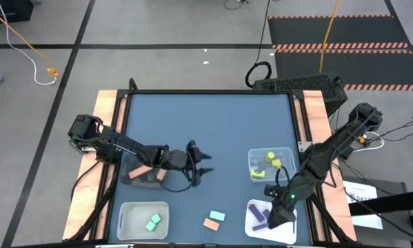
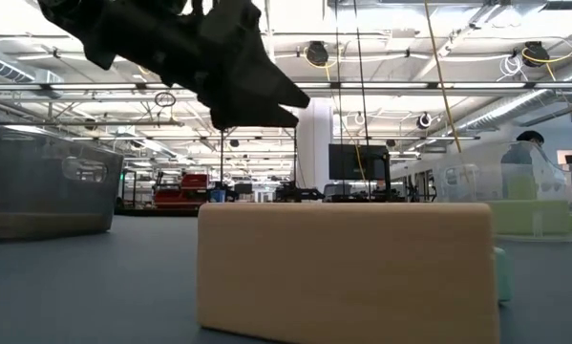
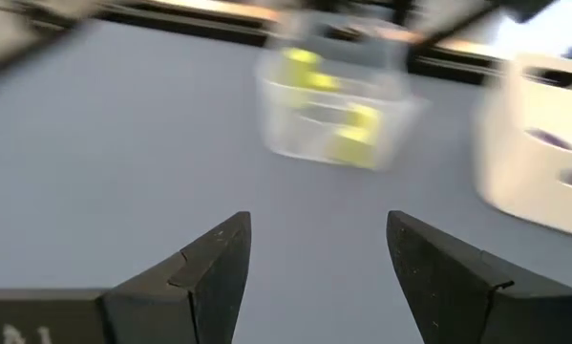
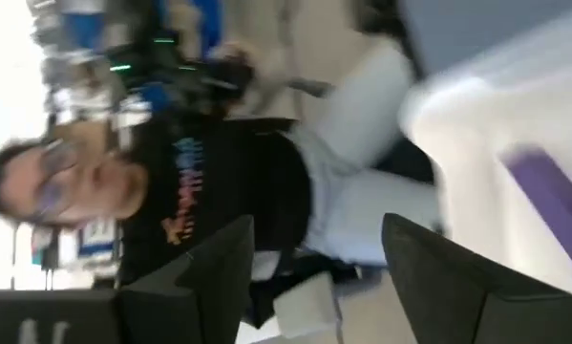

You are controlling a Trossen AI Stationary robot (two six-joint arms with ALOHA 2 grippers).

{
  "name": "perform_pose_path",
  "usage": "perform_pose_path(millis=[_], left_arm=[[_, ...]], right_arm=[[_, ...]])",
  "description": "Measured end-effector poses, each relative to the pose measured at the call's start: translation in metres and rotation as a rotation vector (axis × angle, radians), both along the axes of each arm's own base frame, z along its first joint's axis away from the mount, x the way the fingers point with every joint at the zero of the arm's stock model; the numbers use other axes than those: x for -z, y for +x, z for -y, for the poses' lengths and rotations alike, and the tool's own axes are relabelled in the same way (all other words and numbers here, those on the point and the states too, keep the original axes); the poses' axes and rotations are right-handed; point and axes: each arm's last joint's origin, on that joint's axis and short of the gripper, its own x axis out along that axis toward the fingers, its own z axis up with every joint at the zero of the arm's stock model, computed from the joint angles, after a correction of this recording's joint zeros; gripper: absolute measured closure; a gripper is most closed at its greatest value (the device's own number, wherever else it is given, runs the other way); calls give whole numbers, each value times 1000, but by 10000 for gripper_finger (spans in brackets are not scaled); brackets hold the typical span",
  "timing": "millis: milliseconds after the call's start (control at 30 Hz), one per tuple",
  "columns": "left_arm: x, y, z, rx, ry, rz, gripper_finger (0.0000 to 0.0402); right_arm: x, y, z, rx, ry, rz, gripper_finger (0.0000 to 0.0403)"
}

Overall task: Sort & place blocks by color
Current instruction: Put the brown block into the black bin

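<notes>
Right gripper (image 1: pixel 269 222), fingers spread and empty, hangs over the white tray (image 1: pixel 289 231) with purple blocks (image 1: pixel 259 215) at lower right. Left gripper (image 1: pixel 205 165), also spread, hovers mid-frame. Salmon block (image 1: pixel 210 224) and mint block (image 1: pixel 217 215) lie at bottom centre.

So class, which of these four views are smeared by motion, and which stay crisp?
High view: crisp across the whole table. Low view: the tan block up close is sharp. Left wrist view: the bin of yellow blocks is smeared. Right wrist view: heavily streaked, the purple block and the person behind blurred.
</notes>
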Motion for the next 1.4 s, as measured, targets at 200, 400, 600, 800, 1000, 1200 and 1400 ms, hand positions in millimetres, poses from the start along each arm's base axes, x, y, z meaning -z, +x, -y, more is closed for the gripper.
perform_pose_path(millis=[200,400,600,800,1000,1200,1400], left_arm=[[1,-4,20,191,-58,-24,158],[2,-11,43,296,-72,-37,158],[2,-15,56,337,-71,-34,158],[1,-16,58,326,-119,-34,158],[5,-17,64,311,-184,-50,158],[16,-19,75,319,-166,-79,158],[32,-17,94,359,-183,-31,158]], right_arm=[[-14,13,6,37,-108,355,173],[-13,26,23,114,-370,558,175],[-5,41,46,176,-655,613,175],[6,56,59,161,-870,667,175],[11,66,58,157,-906,710,175],[10,66,53,156,-891,748,174],[5,65,47,169,-862,794,174]])
